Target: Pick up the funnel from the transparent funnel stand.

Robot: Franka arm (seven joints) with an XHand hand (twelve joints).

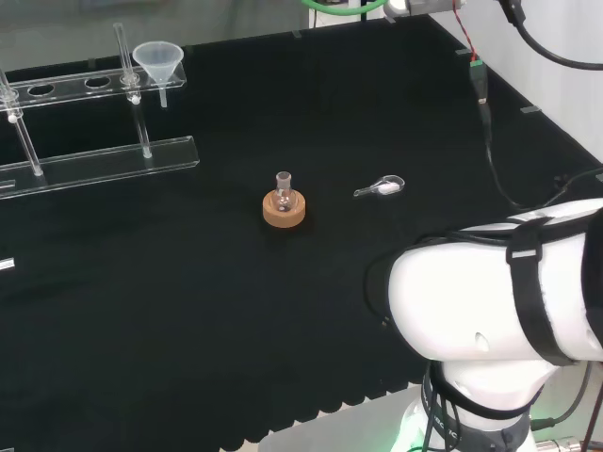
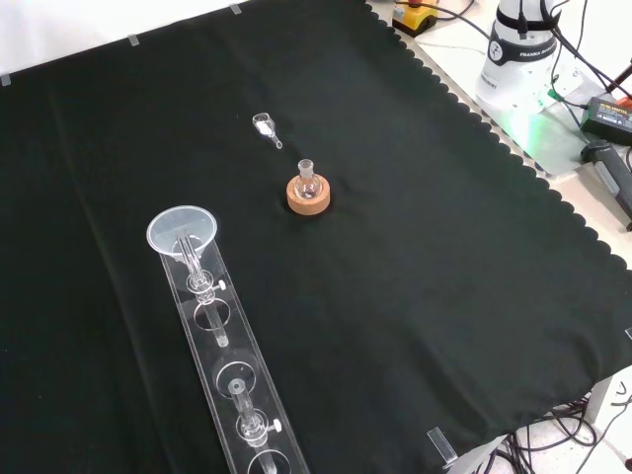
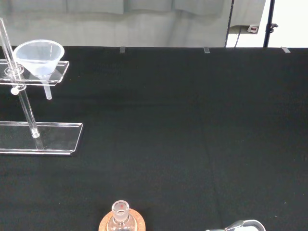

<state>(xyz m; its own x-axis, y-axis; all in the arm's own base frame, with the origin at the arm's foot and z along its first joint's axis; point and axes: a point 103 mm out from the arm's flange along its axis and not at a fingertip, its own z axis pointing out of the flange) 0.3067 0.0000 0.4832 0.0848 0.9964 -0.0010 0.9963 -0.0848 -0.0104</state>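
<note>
Clear funnel [image 1: 158, 59] at stand [image 1: 94, 165] end, black cloth [image 1: 236, 311] around

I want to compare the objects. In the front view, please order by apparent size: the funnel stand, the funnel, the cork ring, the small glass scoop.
1. funnel stand
2. funnel
3. cork ring
4. glass scoop

The scoop lies farthest from the camera, which shrinks it somewhat.

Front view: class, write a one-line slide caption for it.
Funnel sits in the end hole of the clear stand; a small flask on a cork ring stands mid-cloth.
</note>
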